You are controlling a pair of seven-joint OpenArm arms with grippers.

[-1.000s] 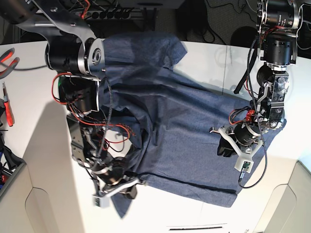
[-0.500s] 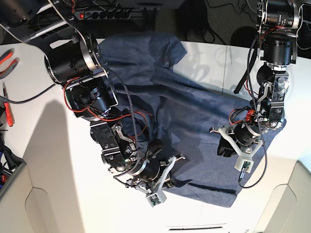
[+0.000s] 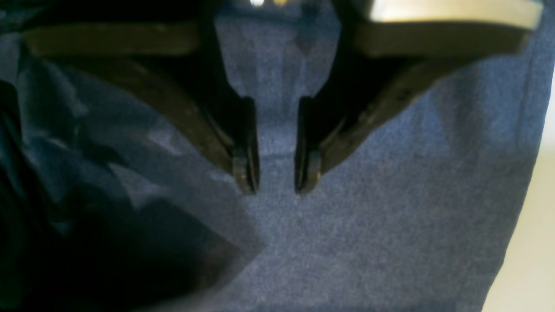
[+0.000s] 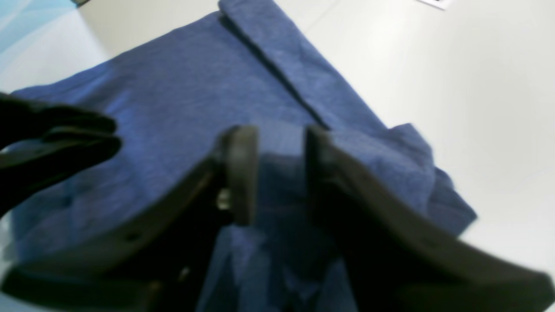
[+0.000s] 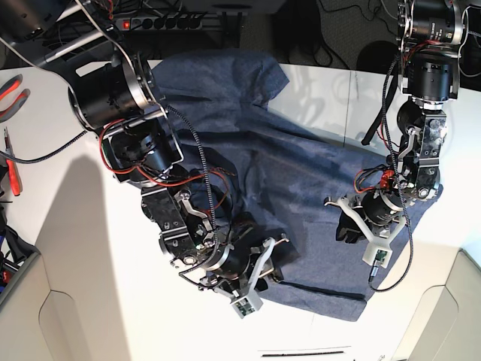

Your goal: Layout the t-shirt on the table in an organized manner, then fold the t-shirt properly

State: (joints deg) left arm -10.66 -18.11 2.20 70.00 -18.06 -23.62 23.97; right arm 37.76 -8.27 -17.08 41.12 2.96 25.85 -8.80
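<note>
The navy-blue t-shirt [image 5: 301, 165] lies across the white table [image 5: 75, 248], partly folded, with no lettering showing. My right gripper [image 5: 272, 259] hovers low over the shirt's near edge. In the right wrist view this gripper [image 4: 277, 134] is open, its fingers [image 4: 238, 173] astride a doubled fold of the t-shirt [image 4: 173, 78]. My left gripper [image 5: 346, 226] hovers over the shirt's right side. In the left wrist view it [image 3: 277, 182] stands open with a narrow gap, flat t-shirt cloth [image 3: 368, 195] under it and nothing pinched.
Red-handled pliers [image 5: 11, 94] lie at the table's left edge. A power strip [image 5: 158, 21] sits behind the table, and a thin black cable [image 5: 304, 351] runs along the front. Bare tabletop [image 4: 455, 65] shows beside the fold. A dark blurred shape [image 4: 52, 138] fills that view's left.
My right arm swung from the shirt's left edge toward the middle, dragging cloth over with it, and its jaws have now opened. The left arm has not moved.
</note>
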